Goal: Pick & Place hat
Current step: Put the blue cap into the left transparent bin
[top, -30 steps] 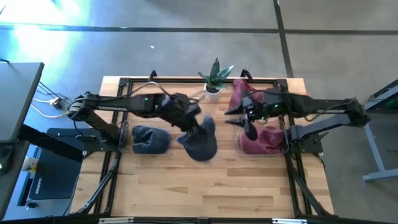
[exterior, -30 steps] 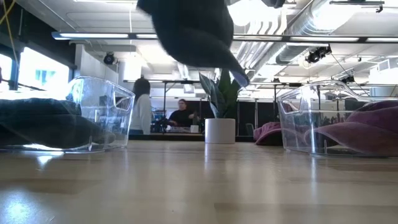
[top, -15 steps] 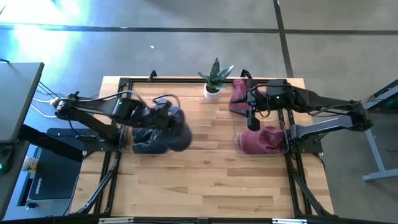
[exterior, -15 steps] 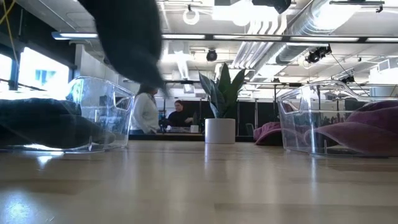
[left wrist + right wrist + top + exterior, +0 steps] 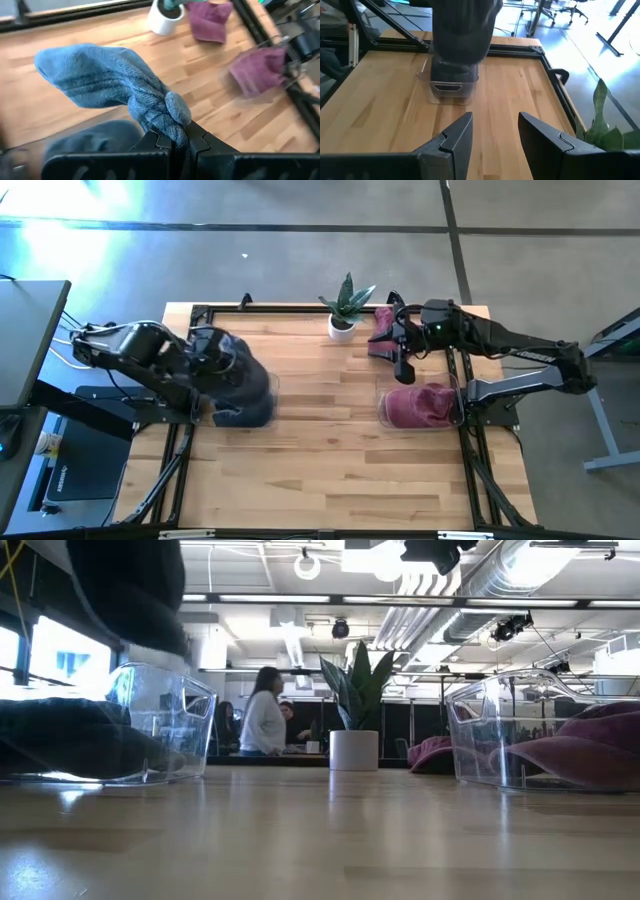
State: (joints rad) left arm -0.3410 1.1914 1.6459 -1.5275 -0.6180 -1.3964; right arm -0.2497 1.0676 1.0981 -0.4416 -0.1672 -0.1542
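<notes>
One blue hat [image 5: 107,82] hangs clamped in the left gripper [image 5: 179,145] above the left bin [image 5: 150,725]; next comes lowering and release. Right gripper [image 5: 492,131], fingers apart, waits near the plant [image 5: 345,305].

The middle of the table [image 5: 320,440] lies bare from the near edge to the potted plant [image 5: 344,308] at the far edge, giving wide passage. On the left, the blue hat [image 5: 238,380] hangs from the left gripper [image 5: 179,145] over the left clear bin [image 5: 160,730]. On the right, the right clear bin [image 5: 420,408] and a loose maroon hat [image 5: 383,332] crowd the side under the right gripper [image 5: 402,366].
</notes>
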